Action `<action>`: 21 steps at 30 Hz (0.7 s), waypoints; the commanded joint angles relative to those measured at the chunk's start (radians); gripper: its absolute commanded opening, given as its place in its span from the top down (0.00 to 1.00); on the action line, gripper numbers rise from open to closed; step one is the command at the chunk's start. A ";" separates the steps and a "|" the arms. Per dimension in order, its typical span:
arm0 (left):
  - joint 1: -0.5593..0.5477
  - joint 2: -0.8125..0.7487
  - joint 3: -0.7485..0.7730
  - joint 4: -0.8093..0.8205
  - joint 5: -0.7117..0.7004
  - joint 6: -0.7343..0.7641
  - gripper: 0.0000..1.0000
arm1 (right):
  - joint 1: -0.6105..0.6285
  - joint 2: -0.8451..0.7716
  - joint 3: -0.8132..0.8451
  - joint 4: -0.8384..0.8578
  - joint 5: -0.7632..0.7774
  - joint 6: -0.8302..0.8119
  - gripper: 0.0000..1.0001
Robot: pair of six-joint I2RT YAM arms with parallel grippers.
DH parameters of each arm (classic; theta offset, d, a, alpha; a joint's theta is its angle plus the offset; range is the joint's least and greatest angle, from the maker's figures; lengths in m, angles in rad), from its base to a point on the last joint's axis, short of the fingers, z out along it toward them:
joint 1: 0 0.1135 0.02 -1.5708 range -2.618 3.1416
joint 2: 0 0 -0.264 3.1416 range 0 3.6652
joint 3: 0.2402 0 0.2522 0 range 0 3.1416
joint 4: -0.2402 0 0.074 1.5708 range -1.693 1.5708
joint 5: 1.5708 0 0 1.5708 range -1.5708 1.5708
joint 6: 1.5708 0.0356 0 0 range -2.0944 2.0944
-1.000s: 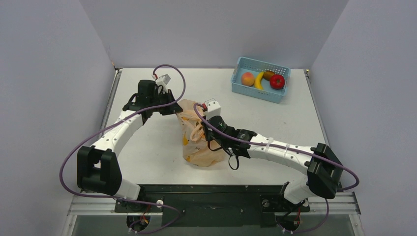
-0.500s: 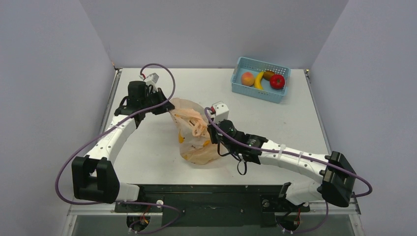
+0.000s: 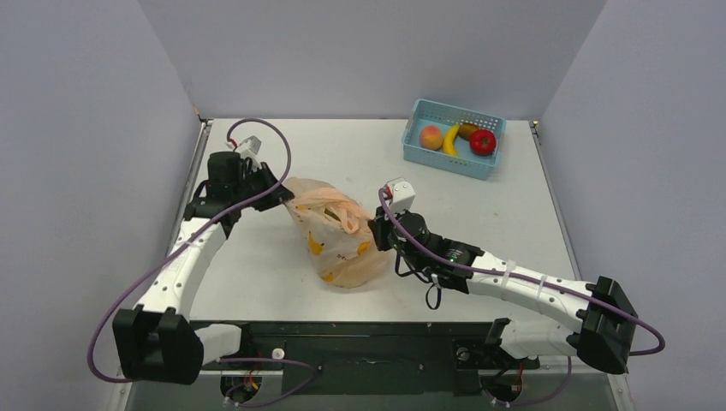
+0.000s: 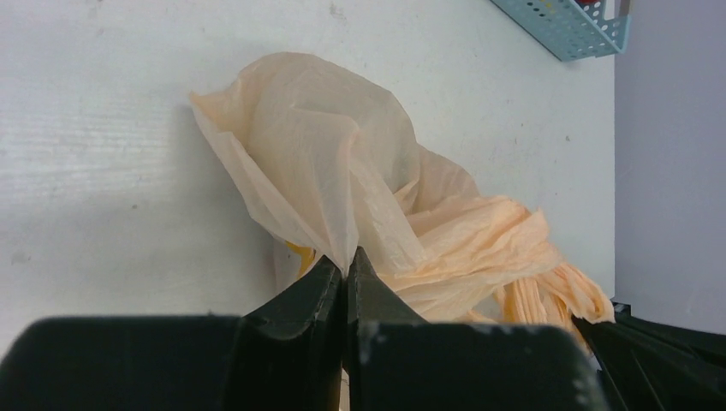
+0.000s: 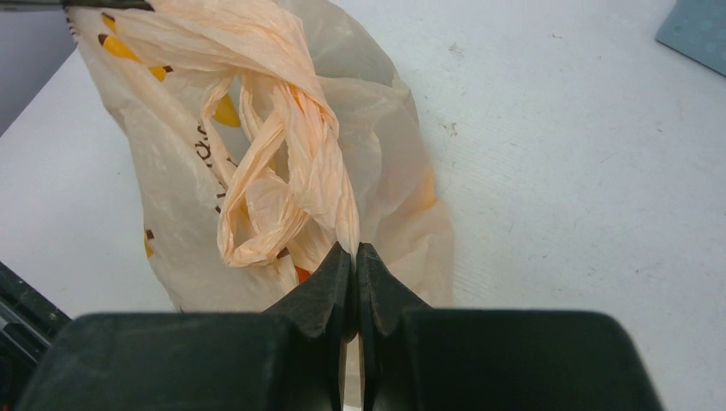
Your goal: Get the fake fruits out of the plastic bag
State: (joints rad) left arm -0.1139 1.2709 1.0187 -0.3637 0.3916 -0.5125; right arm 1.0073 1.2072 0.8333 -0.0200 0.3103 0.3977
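Nearest the lower edge of the top view, both arms are reaching up the white table [image 3: 257, 282] toward the middle of the frame. The right gripper [image 3: 374, 233] is pressing its jaws together on a twisted loop handle [image 5: 321, 163] of the plastic bag [image 3: 338, 244]. In the right wrist view the film is running straight down into the closed fingertips. The left gripper [image 3: 281, 199], further up and to the left, is pinching a fold of the bag's thin pale-orange skin, as the left wrist view confirms at lower centre.

The bag is being held up between the two grippers, crumpled and drawn out from upper left to lower right.

Markings: the right wrist view is showing yellow patches with dark brown tips and a short run of dark printed characters [image 5: 205, 145] on the film, too creased to read. The top view is showing the same yellow marks only as blobs. They are prints on the film, not fake fruits inside the bag.

The left wrist view alone is showing the bag's billowing upper fold [image 4: 342, 171]. It catches only a corner of the blue basket [image 4: 569, 26].

Farthest, at upper right of the top view, the basket is holding a banana [image 3: 450, 140], a peach-coloured fruit [image 3: 431, 137], a red fruit [image 3: 483, 142] and a darker fruit [image 3: 467, 130], partly hidden.
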 commanded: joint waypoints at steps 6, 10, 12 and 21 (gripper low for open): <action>0.006 -0.365 0.001 -0.353 -0.086 0.079 1.00 | -0.006 -0.052 -0.039 0.122 -0.087 0.025 1.00; -0.004 -0.448 0.046 -0.422 -0.088 0.090 1.00 | -0.006 -0.054 -0.057 0.137 -0.101 0.031 1.00; -0.017 -0.461 0.084 -0.421 -0.073 0.086 1.00 | -0.006 -0.055 -0.061 0.138 -0.107 0.036 1.00; -0.132 -0.330 0.149 -0.365 -0.158 0.018 0.60 | -0.006 -0.056 -0.046 0.133 -0.140 0.032 1.00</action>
State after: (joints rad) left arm -0.2195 0.8673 1.1126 -0.7738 0.2897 -0.4515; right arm 1.0073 1.1816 0.7696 0.0669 0.1890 0.4301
